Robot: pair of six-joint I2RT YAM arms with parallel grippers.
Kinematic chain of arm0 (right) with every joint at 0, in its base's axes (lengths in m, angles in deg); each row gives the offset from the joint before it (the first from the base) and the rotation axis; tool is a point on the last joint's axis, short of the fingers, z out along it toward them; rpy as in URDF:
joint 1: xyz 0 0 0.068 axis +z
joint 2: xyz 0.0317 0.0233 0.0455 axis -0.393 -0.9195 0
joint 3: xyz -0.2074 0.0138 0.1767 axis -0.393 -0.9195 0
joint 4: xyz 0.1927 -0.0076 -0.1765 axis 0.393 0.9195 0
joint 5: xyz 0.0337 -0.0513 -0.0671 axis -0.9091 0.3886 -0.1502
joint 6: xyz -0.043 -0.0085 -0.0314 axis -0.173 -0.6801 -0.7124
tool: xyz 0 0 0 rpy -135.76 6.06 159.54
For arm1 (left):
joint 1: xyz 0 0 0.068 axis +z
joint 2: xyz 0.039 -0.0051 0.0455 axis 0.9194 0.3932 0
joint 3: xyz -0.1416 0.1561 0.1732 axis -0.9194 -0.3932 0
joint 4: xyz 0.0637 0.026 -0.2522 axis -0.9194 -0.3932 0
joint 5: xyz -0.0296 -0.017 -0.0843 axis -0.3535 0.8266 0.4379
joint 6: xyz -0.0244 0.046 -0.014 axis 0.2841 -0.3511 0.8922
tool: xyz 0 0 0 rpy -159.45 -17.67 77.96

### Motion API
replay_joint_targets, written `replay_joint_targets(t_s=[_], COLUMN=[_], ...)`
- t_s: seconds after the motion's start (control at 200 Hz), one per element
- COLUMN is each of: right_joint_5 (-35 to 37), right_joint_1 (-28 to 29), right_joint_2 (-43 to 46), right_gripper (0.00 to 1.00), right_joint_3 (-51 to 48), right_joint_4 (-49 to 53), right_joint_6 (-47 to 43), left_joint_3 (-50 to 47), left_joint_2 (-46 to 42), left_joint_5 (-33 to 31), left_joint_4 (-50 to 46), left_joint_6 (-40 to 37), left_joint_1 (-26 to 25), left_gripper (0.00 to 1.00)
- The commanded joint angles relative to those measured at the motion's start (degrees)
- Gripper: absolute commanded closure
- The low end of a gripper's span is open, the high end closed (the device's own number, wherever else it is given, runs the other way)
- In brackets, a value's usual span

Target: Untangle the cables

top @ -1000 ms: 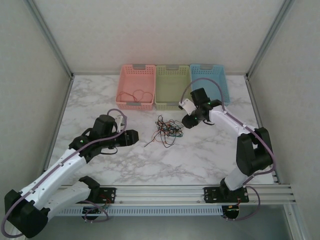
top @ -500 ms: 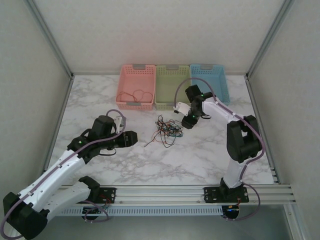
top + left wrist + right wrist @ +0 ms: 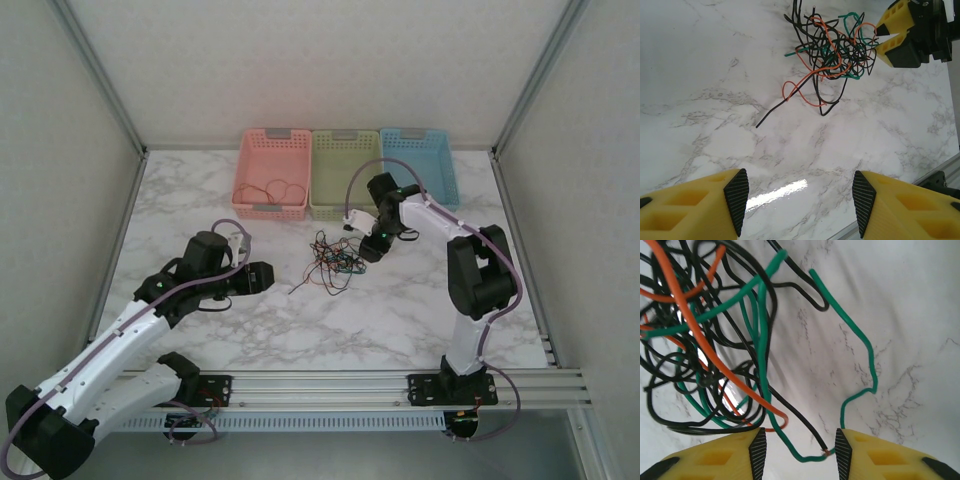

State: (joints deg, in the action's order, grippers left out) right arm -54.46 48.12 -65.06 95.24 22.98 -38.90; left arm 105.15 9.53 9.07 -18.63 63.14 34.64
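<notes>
At the right claw (image 3: 800, 452): open a bit, yellow fingers (image 3: 715, 460) apart, gripping nothing. Between the black pads (image 3: 758, 452), a bend of green wire (image 3: 790, 447) and the tip of a black wire (image 3: 800, 426), both loose, not pinched. Down low by the table (image 3: 900, 290), right at the edge of the cables (image 3: 715, 340). Just past the fingers, a messy bunch of black, green and orange-red loops, crossing over and under.

From above, that same right claw (image 3: 366, 248) at the right side of the cables (image 3: 335, 262), with the arm bent back to the right. In the middle of the white marble table (image 3: 400, 310), the whole bunch, with one thin black end sticking out to the left.

At the left claw (image 3: 800, 200): open wide, holding nothing, pads (image 3: 736, 200) far apart over bare table (image 3: 700, 75). Pointing at the cables (image 3: 832, 55) but well apart from them. On the far side of the bunch, the right claw (image 3: 877, 39) with its tips at the outer loops. From above, the left claw (image 3: 270, 274) to the left of the bunch, not touching it.

Along the back of the table, three baskets side by side: pink basket (image 3: 270, 134), green basket (image 3: 343, 134), blue basket (image 3: 410, 132). Inside the pink basket, a red wire (image 3: 275, 188) curled up, away from the bunch.
</notes>
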Motion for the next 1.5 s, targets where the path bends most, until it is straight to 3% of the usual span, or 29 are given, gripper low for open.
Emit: replay_joint_targets(t_s=[0.0, 0.23, 0.4, 0.811, 1.011, 1.251, 1.497], right_joint_5=[-2.02, 0.11, 2.05, -3.53, -4.32, -15.22, -10.40], right_joint_1=[1.42, 1.77, 1.80, 1.94, 2.03, 5.27, 11.83], right_joint_2=[3.19, 2.49, 2.72, 8.74, 11.30, 15.40, 9.33], right_gripper=[0.56, 0.58, 0.69, 1.00, 1.00, 1.00, 1.00], right_joint_3=[0.02, -1.78, -3.38, -7.50, -6.83, -10.01, -9.50], right_joint_4=[1.32, -1.12, -4.11, -9.09, -8.97, -13.15, -18.66], right_joint_6=[2.10, 5.91, 9.16, 15.70, 22.36, 30.37, 40.20], left_joint_3=[1.39, 1.04, 0.79, -0.34, -0.43, -2.02, -5.19], left_joint_2=[-0.75, -0.46, -0.79, -0.32, -0.05, 2.08, 11.83], left_joint_5=[-0.78, -0.60, -0.51, -0.06, 0.37, 2.78, 5.83], left_joint_4=[-1.30, -0.90, -0.68, 0.68, 1.11, 6.28, 20.13], left_joint_6=[-0.89, -0.89, -0.71, -0.27, -0.14, 0.56, 2.52], left_joint_1=[-0.49, -0.49, -0.49, -0.49, -0.49, -0.50, -0.54], left_gripper=[0.41, 0.41, 0.41, 0.41, 0.41, 0.40, 0.36])
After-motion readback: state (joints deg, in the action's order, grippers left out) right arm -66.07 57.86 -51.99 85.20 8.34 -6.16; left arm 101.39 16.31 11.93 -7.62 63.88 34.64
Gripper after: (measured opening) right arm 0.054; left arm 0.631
